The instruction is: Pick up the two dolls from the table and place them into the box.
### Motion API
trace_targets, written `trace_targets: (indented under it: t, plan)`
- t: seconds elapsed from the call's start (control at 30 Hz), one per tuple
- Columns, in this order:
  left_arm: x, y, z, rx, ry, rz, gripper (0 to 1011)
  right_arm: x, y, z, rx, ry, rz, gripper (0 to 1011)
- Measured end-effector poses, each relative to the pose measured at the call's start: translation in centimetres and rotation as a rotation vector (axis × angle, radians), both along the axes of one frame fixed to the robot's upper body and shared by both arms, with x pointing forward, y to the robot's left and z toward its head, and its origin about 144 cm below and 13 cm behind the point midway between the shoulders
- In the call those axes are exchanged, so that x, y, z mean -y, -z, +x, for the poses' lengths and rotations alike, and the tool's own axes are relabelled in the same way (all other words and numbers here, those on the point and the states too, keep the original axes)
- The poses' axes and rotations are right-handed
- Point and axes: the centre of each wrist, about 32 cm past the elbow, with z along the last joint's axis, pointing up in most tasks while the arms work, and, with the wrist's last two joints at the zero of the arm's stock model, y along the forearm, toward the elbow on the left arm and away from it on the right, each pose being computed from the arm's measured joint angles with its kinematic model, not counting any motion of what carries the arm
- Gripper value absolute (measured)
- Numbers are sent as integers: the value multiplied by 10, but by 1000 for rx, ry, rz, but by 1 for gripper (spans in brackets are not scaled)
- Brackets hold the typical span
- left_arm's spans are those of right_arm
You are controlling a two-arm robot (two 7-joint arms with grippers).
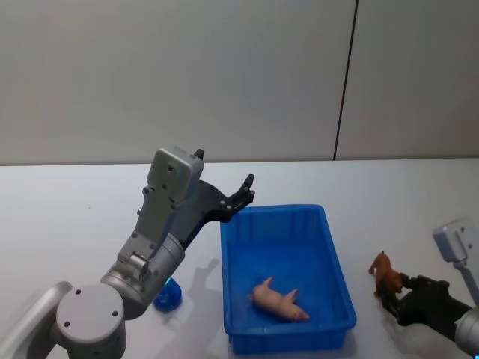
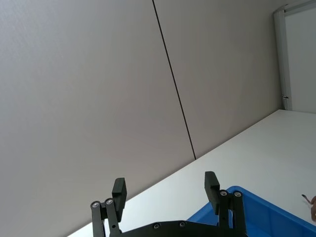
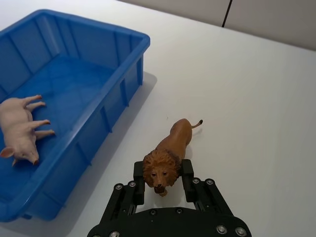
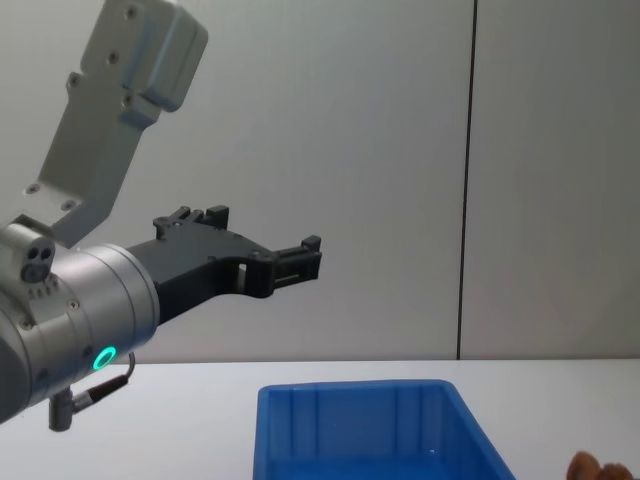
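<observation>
The brown lion doll [image 3: 170, 150] stands on the counter [image 3: 256, 98] beside the blue box [image 1: 329, 247], its head squeezed in the right claw [image 3: 163, 175]. A pink pig doll [image 1: 278, 299] lies in the box. The left claw [image 2: 165, 182] hangs above, wide open, empty.

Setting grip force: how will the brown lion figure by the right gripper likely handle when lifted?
The brown moulded lion figure looks rigid and light, so it likely won't sag. The right gripper sits at its head end, so its rear could tip down.
</observation>
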Motion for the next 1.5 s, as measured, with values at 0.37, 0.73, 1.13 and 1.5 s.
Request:
trace_targets:
  t: [0.37, 0.73, 1.13, 1.5]
  plan:
    - [0, 0, 0, 0, 0, 0, 1001, -3, -12, 1, 117, -13, -12, 425]
    - [0, 0, 0, 0, 0, 0, 1001, -11, -31, 6, 245, -80, -3, 425]
    - [0, 0, 0, 0, 0, 0, 1001, -27, -47, 15, 299, -216, 34, 425]
    - [0, 0, 0, 0, 0, 0, 1001, -47, -46, 27, 251, -332, 63, 736]
